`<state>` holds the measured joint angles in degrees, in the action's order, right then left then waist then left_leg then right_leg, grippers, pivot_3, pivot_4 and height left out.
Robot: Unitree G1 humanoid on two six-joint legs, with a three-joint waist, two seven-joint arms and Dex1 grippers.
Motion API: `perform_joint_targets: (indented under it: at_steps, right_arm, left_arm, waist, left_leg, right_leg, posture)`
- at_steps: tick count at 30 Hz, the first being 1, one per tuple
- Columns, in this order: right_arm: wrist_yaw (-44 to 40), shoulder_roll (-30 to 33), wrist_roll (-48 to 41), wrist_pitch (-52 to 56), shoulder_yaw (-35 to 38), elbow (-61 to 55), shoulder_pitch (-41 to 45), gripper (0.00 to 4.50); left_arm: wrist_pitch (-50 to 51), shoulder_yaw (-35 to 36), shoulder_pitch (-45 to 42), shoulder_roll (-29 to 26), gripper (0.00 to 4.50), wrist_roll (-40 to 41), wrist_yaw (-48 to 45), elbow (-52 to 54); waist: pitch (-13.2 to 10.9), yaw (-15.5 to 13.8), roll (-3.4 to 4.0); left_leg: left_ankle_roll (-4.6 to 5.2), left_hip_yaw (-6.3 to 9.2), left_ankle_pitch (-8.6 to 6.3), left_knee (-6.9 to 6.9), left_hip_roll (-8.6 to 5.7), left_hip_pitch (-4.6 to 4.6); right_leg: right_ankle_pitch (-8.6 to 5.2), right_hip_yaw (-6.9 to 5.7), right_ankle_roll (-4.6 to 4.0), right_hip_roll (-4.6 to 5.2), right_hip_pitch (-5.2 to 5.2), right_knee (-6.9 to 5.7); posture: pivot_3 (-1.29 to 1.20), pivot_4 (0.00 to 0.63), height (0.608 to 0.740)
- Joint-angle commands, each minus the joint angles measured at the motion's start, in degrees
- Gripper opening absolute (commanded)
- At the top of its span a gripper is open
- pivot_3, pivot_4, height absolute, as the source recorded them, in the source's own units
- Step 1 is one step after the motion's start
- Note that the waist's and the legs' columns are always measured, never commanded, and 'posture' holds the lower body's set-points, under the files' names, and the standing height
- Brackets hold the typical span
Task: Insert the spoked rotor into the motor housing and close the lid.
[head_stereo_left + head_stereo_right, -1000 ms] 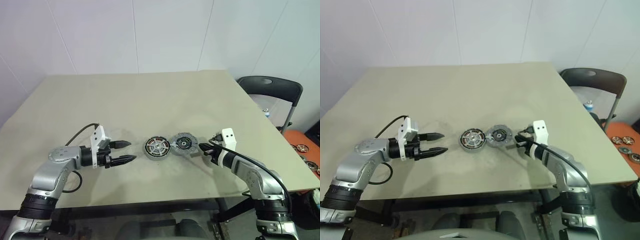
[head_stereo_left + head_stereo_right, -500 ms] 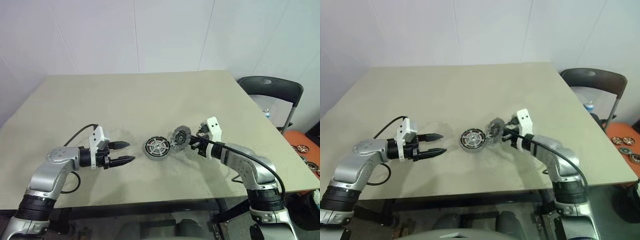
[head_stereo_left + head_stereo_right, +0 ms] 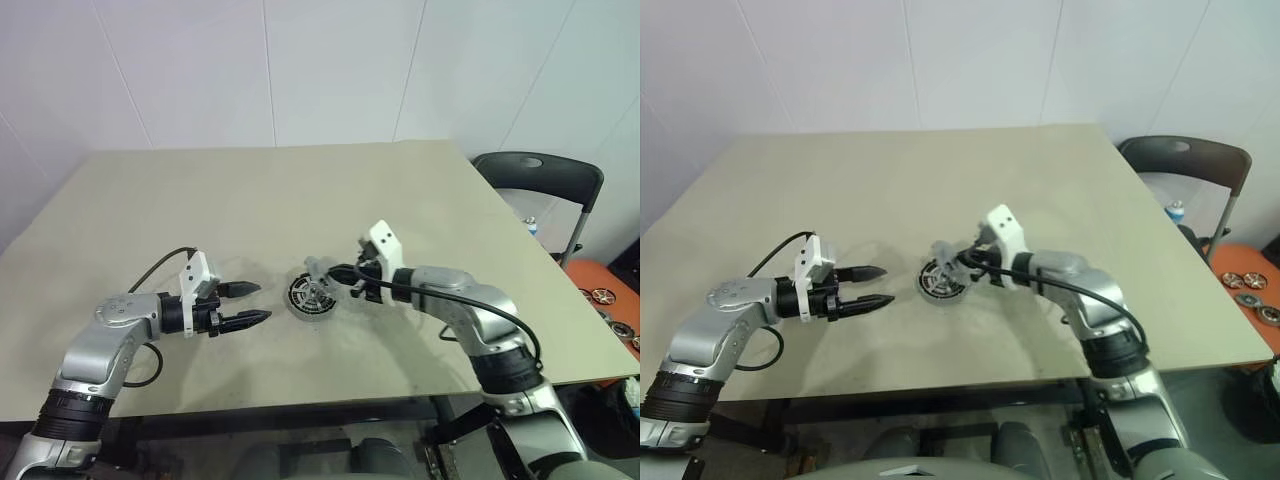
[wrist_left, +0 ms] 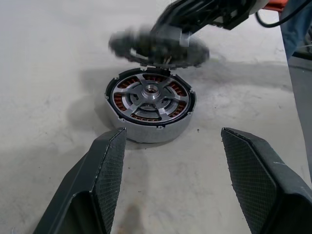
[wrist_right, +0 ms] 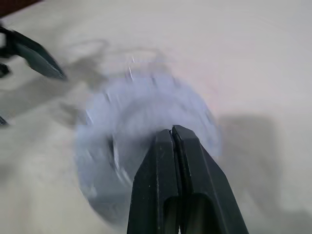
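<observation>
One housing (image 4: 150,108) sits mid-table (image 3: 300,200): short silvery drum, dark rim, copper windings ringed inside. Rotor (image 4: 148,92) already seated in it, silver spokes around a small hub. Lid (image 4: 158,46) hangs just above the housing's far edge (blurred, grey, ribbed face hard to make out), pinched at its rim by the right gripper (image 3: 340,275), fingers shut tight on it. Left gripper (image 3: 250,304) hovers beside the housing, apart from it, jaws wide, holding nothing. Lid's centre hidden behind the right fingers (image 5: 170,161).
</observation>
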<state>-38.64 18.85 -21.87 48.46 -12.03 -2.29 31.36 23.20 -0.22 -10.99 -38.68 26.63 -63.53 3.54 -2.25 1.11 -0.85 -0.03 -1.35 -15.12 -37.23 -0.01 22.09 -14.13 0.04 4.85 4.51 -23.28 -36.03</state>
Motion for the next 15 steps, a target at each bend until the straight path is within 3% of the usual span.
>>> perform_joint_targets:
  at_steps: [1,15]
  right_arm:
    - [-2.3,-0.8,1.6,-4.0,-1.2,3.5,4.6,0.04]
    - [-6.8,-3.9,6.9,-11.3,-3.9,15.2,11.4,0.04]
  left_arm:
    - [0.1,1.2,-1.0,-0.2,3.32,0.9,0.3,2.0]
    - [0.0,2.5,-0.1,-0.4,3.32,0.9,1.4,2.4]
  waist:
    - [0.0,-0.1,0.0]
    - [0.0,0.1,0.0]
  left_leg:
    - [0.0,0.0,0.0,0.0,0.0,0.02]
    - [0.0,0.0,0.0,0.0,-0.01,0.03]
  right_leg:
    - [0.0,0.0,0.0,0.03,-0.01,0.01]
    - [0.01,0.0,0.0,0.08,-0.05,-0.05]
  posture:
    - [0.0,0.0,0.74]
    - [0.0,0.0,0.74]
